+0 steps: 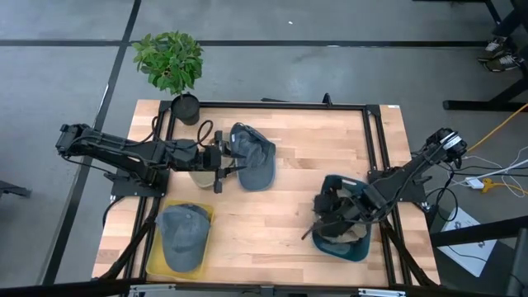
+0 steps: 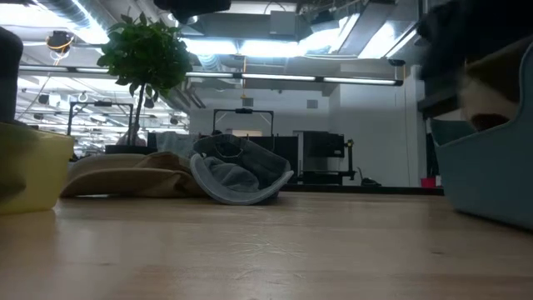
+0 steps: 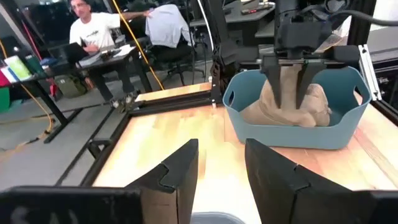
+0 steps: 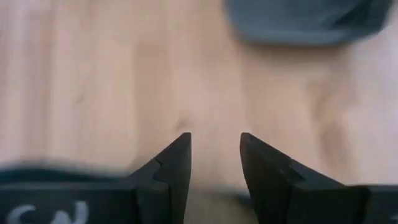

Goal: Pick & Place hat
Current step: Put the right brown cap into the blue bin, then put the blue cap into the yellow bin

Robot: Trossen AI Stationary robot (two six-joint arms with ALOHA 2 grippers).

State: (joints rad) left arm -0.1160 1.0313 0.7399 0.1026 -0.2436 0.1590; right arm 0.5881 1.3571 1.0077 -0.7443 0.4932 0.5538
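Hats are what I am sorting. From above, one grey hat lies near the middle of the worktop (image 1: 289, 214), with a tan hat (image 1: 200, 176) beside it under my left hand (image 1: 218, 157). A second grey hat (image 1: 183, 235) already sits in the yellow tray (image 1: 153, 266) at the near left corner. My right hand (image 1: 337, 216) hangs over the blue bin (image 1: 356, 247) on the right, where it holds another tan hat. A potted plant (image 1: 172, 66) stands at the far left corner.

At worktop level, the grey hat (image 2: 237, 173) rests on its crown, brim up, with the tan one (image 2: 133, 177) spread flat next to it. The yellow tray (image 2: 33, 171) and the blue bin (image 2: 487, 175) frame the edges.

Past my left hand (image 3: 221, 171), whose fingers stand apart with nothing between them, I look across the bare wood to the blue bin (image 3: 292, 127), where my right hand (image 3: 291, 74) holds the tan hat (image 3: 305, 109). A person (image 3: 93, 31) sits at a desk in the room beyond.

Past my right hand (image 4: 214, 165), the fingers grip the tan hat over the wood, with a grey hat (image 4: 305, 22) farther off.

I judge one tan hat is about to be dropped in the bin. Next, my right hand should lower onto a hat near the middle, close on its brim, and lift it clear of the other.
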